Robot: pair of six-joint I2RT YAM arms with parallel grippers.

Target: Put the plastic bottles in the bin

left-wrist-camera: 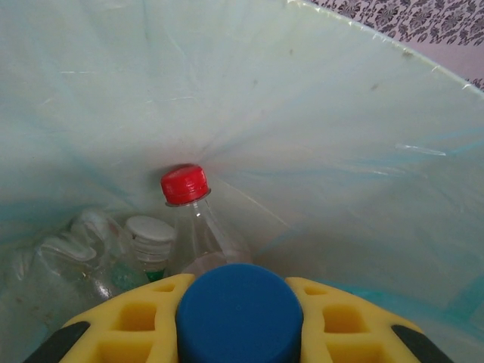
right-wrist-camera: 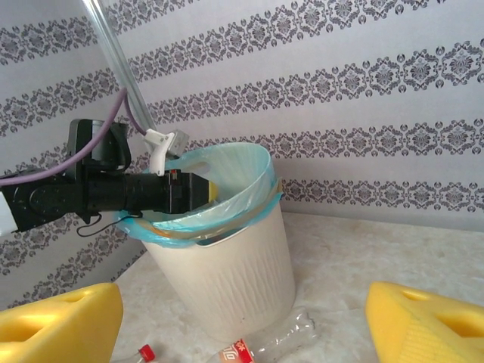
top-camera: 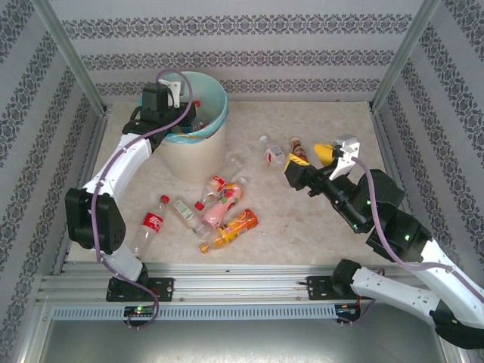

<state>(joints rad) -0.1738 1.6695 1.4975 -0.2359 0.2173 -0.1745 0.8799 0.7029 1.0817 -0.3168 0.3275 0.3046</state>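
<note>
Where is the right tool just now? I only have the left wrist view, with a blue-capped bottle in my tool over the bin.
Observer: The right tool hangs open and empty over the table, to the right of the bin, by two lying bottles.
Operator: How many bottles are left on the table?
Observer: About eight: those two, plus a cluster in front of the bin, among them an orange bottle.
Operator: Is my tool past the rim?
Observer: In the right wrist view the left tool reaches over the rim on the bin's left side, at about rim height.
</note>
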